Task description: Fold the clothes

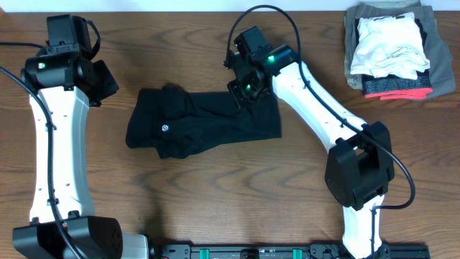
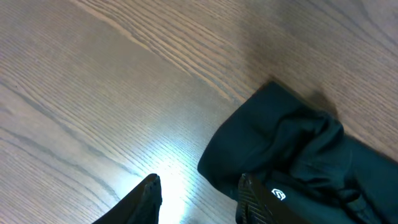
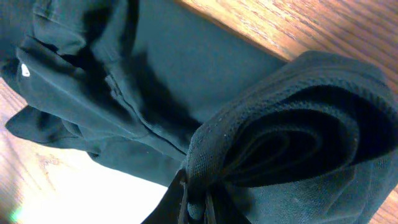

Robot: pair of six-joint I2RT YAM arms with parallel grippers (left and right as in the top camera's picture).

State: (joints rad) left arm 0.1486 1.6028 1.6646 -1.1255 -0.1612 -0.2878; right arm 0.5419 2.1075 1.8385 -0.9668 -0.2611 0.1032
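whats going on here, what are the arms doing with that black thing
The right pincer has a fold of the black T-shirt pinched at one end, with the fabric bunched up there. The left pincer hangs open by the other end, holding nothing. The shirt lies rumpled and partly folded on the table.

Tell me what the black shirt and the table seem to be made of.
Shirt: soft matte knit, maybe cotton; a fine knit texture shows where it bunches. Table: wood or wood-look laminate, semi-gloss; grain lines and a glare patch show.
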